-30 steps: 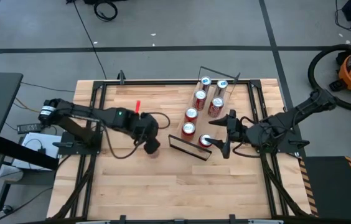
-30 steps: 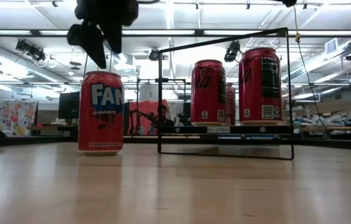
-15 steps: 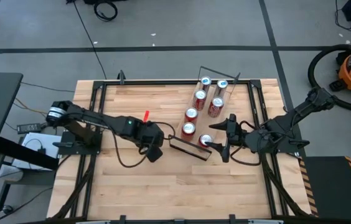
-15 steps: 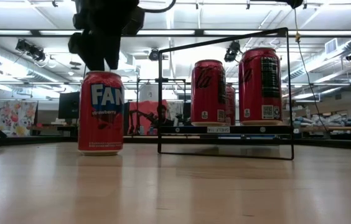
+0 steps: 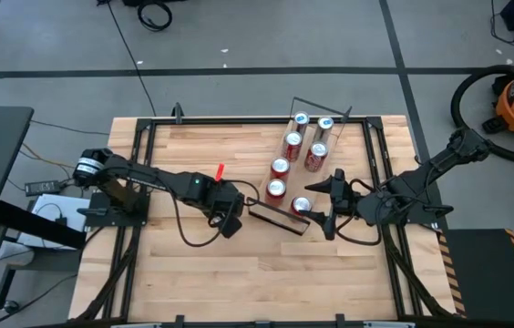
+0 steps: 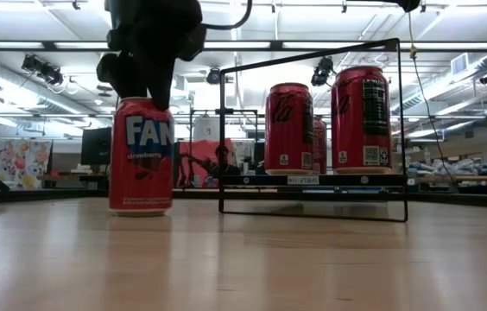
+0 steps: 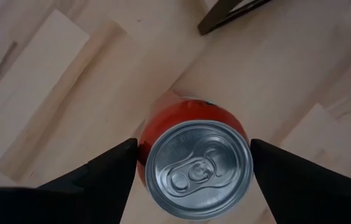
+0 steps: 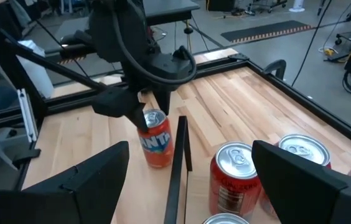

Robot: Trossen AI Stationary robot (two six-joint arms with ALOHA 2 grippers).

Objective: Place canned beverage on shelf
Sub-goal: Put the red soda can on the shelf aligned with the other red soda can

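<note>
Left gripper [image 7: 191, 168] jaws wide, straddling upright Fanta can [image 6: 141, 155] top, ungripped; shelf [image 5: 278, 216] at 3 o'clock. Right gripper [image 5: 323, 202] jaws open beside shelf.

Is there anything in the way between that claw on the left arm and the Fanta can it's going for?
Nothing visible. The left gripper hangs right above the Fanta can, its open fingers on either side of the lid with only air between. The shelf stands beside the can.

Fanta can [image 5: 231, 221] hidden beneath left gripper [image 5: 229, 220]
</note>
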